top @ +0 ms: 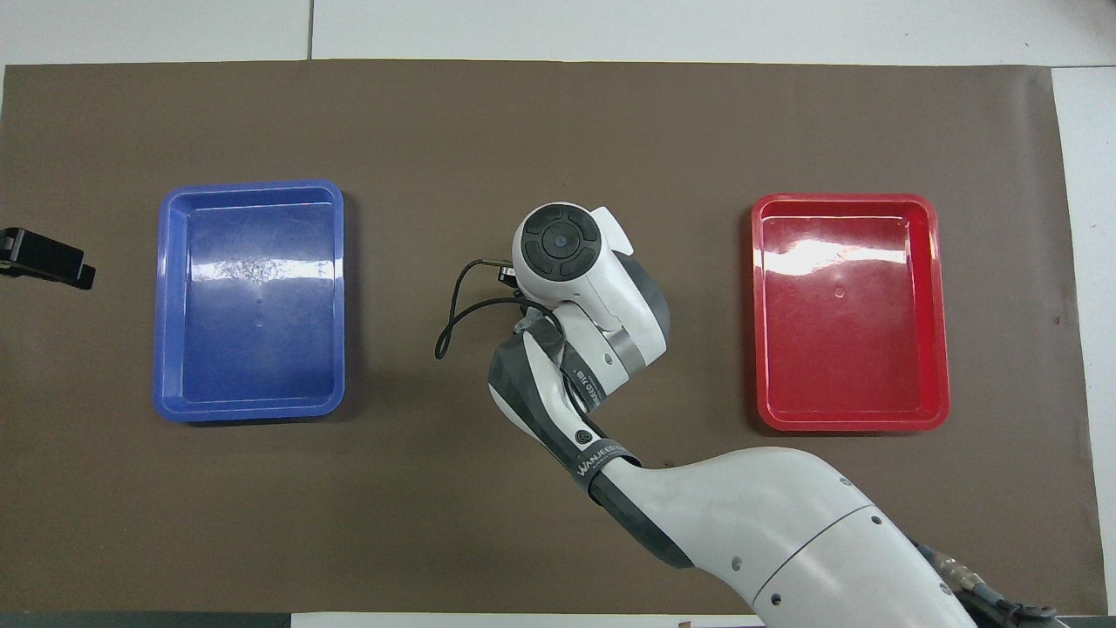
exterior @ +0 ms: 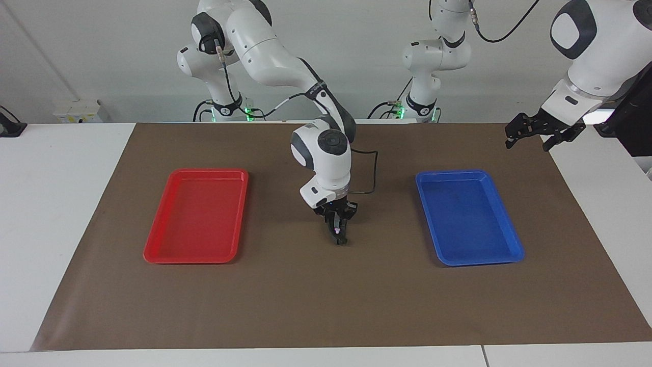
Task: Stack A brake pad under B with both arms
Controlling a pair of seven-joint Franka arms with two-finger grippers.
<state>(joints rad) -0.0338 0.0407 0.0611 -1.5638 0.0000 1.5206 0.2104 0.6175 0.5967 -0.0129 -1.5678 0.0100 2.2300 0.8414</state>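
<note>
My right gripper point(exterior: 339, 234) points straight down over the middle of the mat, between the two trays, with its tips at the mat. Its fingers are nearly half open on a thin dark part with a small light mark point(exterior: 337, 231), which looks like B held on edge. In the overhead view the right arm's wrist point(top: 558, 240) hides the gripper and the part. The A brake pad does not show in either view. My left gripper point(exterior: 542, 133) waits open and empty, raised over the mat's edge at the left arm's end, and shows in the overhead view point(top: 44, 257) too.
An empty red tray point(exterior: 153, 252) lies toward the right arm's end and an empty blue tray point(exterior: 514, 252) toward the left arm's end. Both rest on a brown mat point(exterior: 326, 306). A black cable point(exterior: 374, 173) loops from the right wrist.
</note>
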